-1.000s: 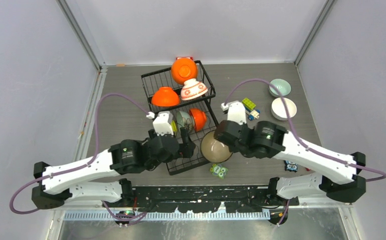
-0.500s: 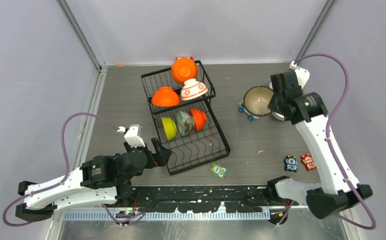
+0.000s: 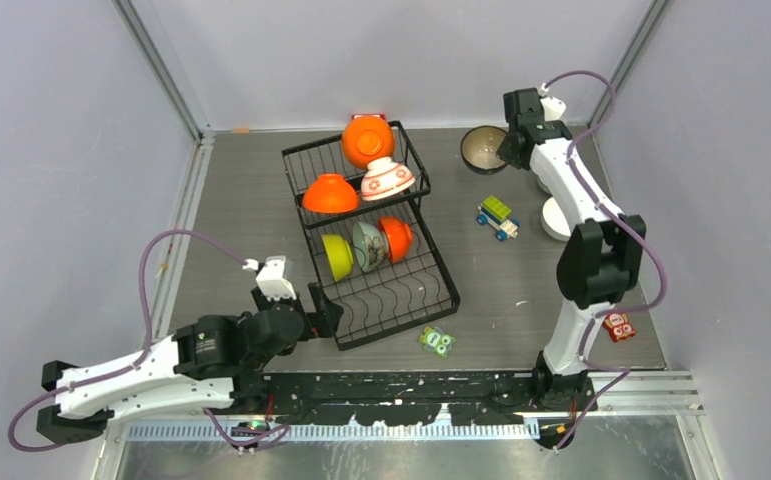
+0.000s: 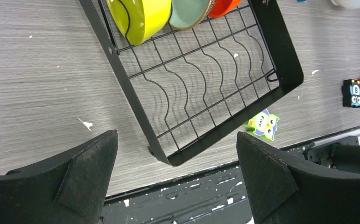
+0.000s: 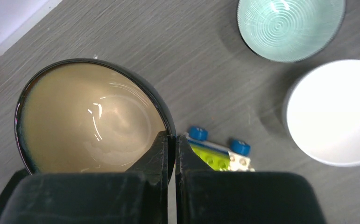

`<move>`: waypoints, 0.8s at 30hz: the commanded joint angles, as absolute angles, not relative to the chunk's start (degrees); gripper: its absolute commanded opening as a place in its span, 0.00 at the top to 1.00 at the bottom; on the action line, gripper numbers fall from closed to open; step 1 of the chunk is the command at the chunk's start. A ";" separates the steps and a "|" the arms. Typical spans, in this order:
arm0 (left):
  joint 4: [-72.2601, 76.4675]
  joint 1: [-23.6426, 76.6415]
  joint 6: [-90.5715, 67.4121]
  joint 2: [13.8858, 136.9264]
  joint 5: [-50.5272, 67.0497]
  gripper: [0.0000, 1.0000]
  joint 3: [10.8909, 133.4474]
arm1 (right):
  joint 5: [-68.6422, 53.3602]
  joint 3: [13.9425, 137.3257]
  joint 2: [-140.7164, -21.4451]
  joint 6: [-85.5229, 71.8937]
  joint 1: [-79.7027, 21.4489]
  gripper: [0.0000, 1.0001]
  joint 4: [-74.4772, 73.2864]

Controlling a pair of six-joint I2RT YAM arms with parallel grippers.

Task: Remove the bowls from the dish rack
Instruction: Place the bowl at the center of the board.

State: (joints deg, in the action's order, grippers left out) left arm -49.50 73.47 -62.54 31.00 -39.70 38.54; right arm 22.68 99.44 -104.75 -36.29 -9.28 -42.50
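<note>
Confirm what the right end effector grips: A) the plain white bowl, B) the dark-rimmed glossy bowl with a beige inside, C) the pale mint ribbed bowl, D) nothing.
B: the right end effector pinches the rim of the dark-rimmed beige bowl; the pale mint ribbed bowl and the plain white bowl lie clear of it.

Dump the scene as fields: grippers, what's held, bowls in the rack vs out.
left gripper: open, empty, by the rack's near corner
right gripper: shut on the dark brown bowl, pinching its rim
dish rack: six bowls in it
far section: far orange bowl, floral bowl, left orange bowl
near section: lime bowl, teal bowl, near orange bowl
out of rack: mint bowl, white bowl, upright on the table
other: toy car beside the held bowl
</note>
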 commanded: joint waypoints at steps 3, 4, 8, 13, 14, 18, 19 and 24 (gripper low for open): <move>-42.73 73.39 -59.36 34.11 -43.67 0.00 38.40 | 21.35 111.18 -112.51 -37.69 -5.27 0.99 -33.93; -42.67 73.37 -59.29 34.56 -44.13 0.00 38.41 | 20.72 112.63 -114.13 -38.03 -4.48 0.99 -34.07; -42.00 73.34 -59.66 36.42 -45.43 0.00 38.03 | 18.92 116.92 -119.35 -38.55 -2.63 0.99 -34.85; -43.12 73.37 -64.74 36.69 -46.12 0.01 36.43 | 18.14 120.27 -123.97 -38.52 -1.77 0.99 -36.51; -43.07 73.34 -65.60 36.36 -46.05 0.01 35.89 | 17.95 120.24 -124.63 -38.61 -1.78 0.99 -36.24; -41.93 73.37 -66.80 34.05 -45.28 0.02 33.98 | 17.19 119.80 -126.18 -39.83 -1.76 0.99 -35.77; -41.76 73.32 -66.82 33.60 -45.15 0.02 33.71 | 17.08 119.69 -126.59 -40.16 -1.78 0.99 -35.89; -43.95 73.34 -66.85 32.42 -45.07 0.02 34.40 | 17.31 117.33 -127.17 -40.43 -1.78 0.99 -34.37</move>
State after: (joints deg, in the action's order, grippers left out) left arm -44.47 73.47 -65.25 33.36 -43.05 33.43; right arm 17.82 116.33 -129.08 -37.93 -1.45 -40.36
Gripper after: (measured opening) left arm 0.983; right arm 0.054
